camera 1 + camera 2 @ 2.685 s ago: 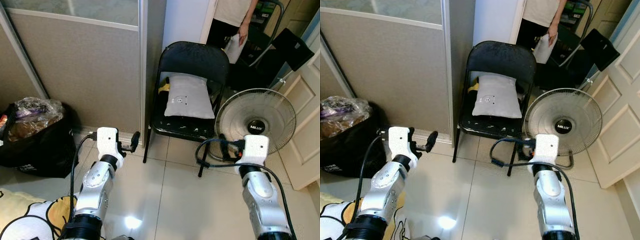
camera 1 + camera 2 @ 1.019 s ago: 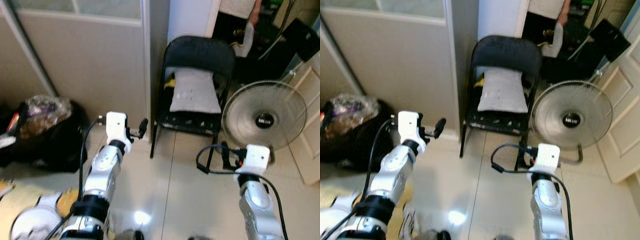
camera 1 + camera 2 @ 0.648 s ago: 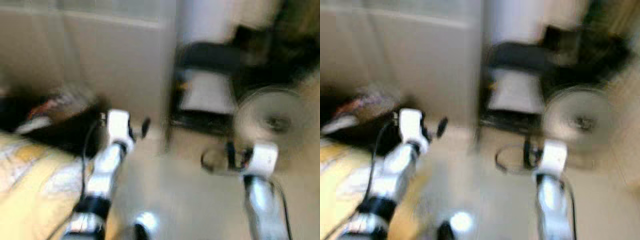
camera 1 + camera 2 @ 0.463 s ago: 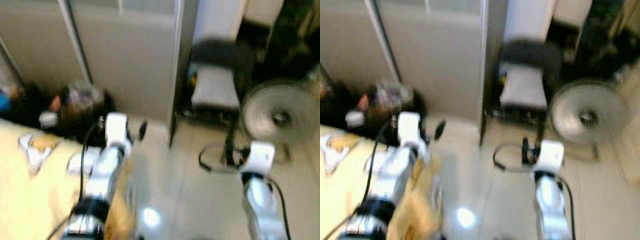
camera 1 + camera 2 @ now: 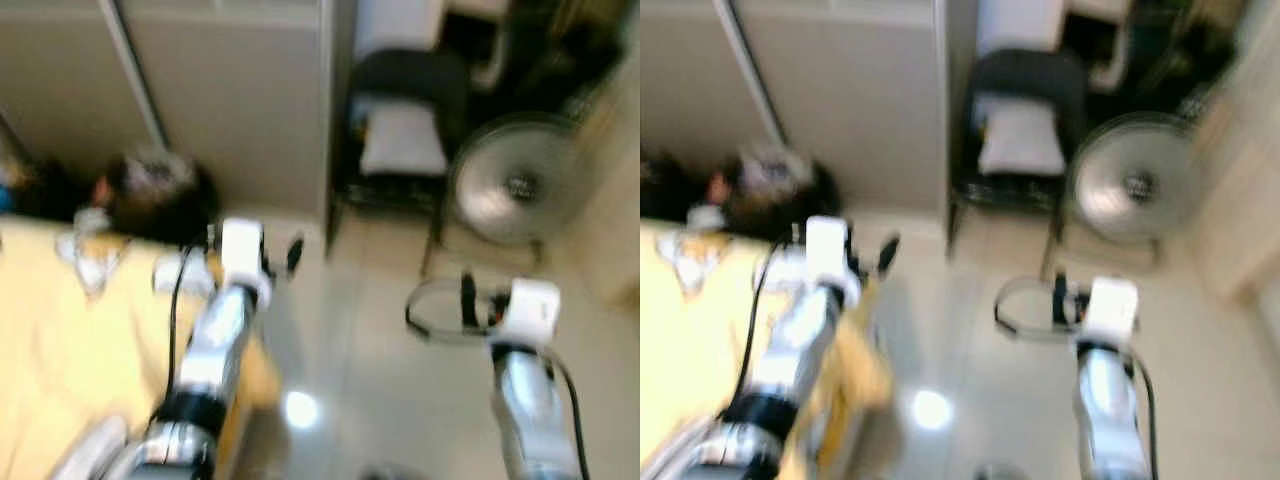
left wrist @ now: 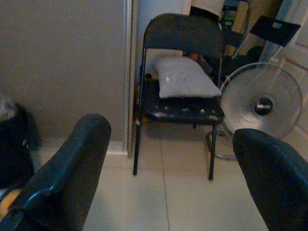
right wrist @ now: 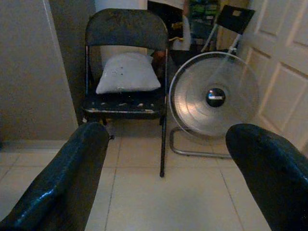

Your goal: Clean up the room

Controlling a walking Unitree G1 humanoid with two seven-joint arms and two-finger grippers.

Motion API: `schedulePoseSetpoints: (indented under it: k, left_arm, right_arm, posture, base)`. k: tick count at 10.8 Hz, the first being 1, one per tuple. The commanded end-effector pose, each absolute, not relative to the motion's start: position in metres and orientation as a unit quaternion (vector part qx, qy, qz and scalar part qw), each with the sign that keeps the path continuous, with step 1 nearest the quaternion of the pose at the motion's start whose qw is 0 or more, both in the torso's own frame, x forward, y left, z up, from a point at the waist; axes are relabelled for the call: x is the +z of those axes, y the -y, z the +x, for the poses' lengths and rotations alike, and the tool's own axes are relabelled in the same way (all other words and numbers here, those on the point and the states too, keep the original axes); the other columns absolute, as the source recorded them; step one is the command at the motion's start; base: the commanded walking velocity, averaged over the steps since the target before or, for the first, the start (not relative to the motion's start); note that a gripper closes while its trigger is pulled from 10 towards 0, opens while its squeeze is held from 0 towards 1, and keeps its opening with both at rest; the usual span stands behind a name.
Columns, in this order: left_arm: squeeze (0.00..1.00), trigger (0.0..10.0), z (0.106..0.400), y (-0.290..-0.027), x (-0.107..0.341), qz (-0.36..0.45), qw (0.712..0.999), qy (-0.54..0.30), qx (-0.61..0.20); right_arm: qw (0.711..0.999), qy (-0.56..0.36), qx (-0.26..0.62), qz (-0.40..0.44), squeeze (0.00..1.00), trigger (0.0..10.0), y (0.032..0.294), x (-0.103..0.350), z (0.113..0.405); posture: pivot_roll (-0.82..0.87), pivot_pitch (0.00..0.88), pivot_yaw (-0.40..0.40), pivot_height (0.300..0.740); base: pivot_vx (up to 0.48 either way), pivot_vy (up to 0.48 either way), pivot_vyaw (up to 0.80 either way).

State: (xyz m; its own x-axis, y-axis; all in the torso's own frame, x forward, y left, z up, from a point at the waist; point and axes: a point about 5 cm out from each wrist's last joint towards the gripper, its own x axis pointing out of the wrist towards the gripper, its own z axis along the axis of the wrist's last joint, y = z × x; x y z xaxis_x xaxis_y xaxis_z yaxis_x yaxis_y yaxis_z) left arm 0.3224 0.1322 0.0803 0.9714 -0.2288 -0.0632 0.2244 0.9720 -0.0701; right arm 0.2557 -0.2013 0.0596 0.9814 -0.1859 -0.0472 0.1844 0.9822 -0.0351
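Note:
Both eye views are blurred. My left gripper (image 5: pixel 282 262) is held out open over the tiled floor, at the edge of a yellow blanket (image 5: pixel 60 340). The left wrist view also has this gripper (image 6: pixel 171 137) wide open with nothing between its fingers. My right gripper (image 5: pixel 468 300) is open too, empty above bare tiles, as the right wrist view confirms (image 7: pixel 166 137). A full black bag (image 5: pixel 150 190) sits against the wall at the left. Small white figures are printed on the blanket near it.
A black folding chair (image 6: pixel 180 103) with a grey pillow (image 6: pixel 184 78) stands ahead by the wall panel (image 6: pixel 62 62). A round floor fan (image 7: pixel 214 98) is beside it, a white door (image 7: pixel 284 72) to its right. A person (image 6: pixel 208 7) stands behind the chair.
The whole picture has shifted: the camera moved, bringing more yellow blanket into view at the left and the chair and fan farther up. Both arms keep the same open pose.

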Motion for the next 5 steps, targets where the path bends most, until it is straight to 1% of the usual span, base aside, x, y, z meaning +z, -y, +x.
schedulePoseSetpoints:
  k: [1,5]
  left_arm:
    - [0.0,10.0,0.3228,-0.1322,0.0812,-0.031,0.993,-0.033,-0.111]
    - [0.0,10.0,0.323,-0.1321,0.0796,-0.034,0.993,-0.036,-0.108]
  right_arm:
    - [0.996,-0.016,-0.086,-0.013,0.0,10.0,0.1979,0.0646,0.259]
    - [0.996,-0.027,-0.079,-0.007,0.0,10.0,0.197,0.0611,0.2586]
  posture:
    - [-0.17,0.0,0.038,0.74]
    - [-0.17,0.0,0.035,0.74]
  base:
    - [-0.36,0.0,0.0]
    - [-0.368,0.0,0.0]
